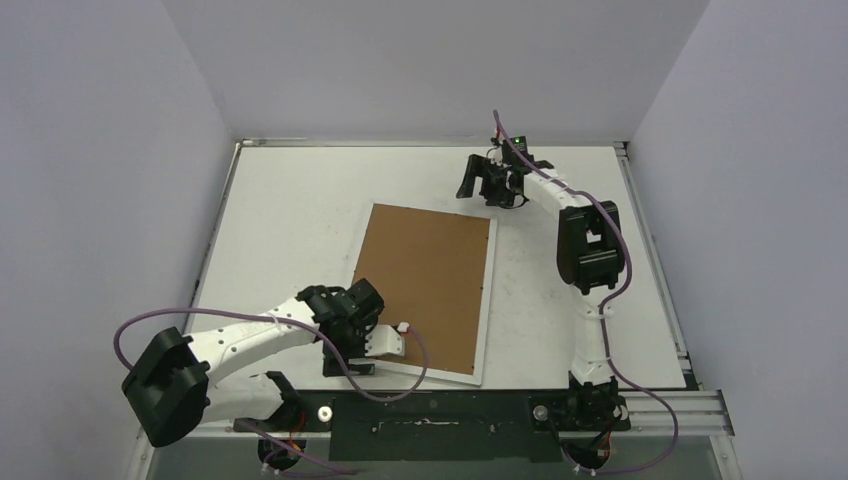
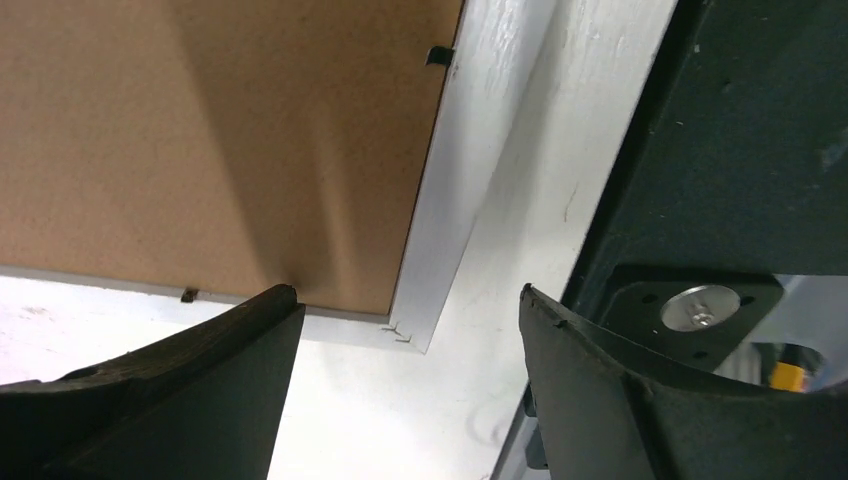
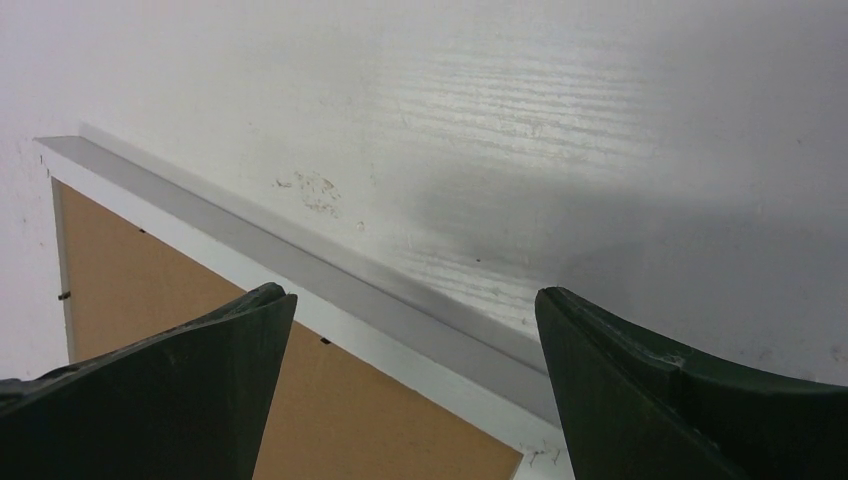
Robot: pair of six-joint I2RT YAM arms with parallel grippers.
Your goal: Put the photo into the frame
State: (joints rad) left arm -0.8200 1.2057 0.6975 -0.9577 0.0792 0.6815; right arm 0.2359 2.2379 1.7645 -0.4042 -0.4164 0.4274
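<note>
Frame (image 1: 487, 300) flat on worktop (image 1: 300, 200), long axis running near-to-far, backing board (image 1: 425, 285) facing up, left hand (image 2: 405, 292) open over near corner, right hand (image 3: 410, 292) wide, both empty

table (image 1: 290, 210): white, faint wood grain, a few scuffs
frame (image 1: 487, 300): lies flat on it near the middle, slightly skewed, narrow white border showing
backing board (image 1: 425, 280): brown, fills the frame inside the border

Brown backing board (image 1: 425, 285) in the white frame (image 1: 488, 300) — left claw (image 1: 365, 355) at its near-left corner, right claw (image 1: 481, 186) well apart.
</note>
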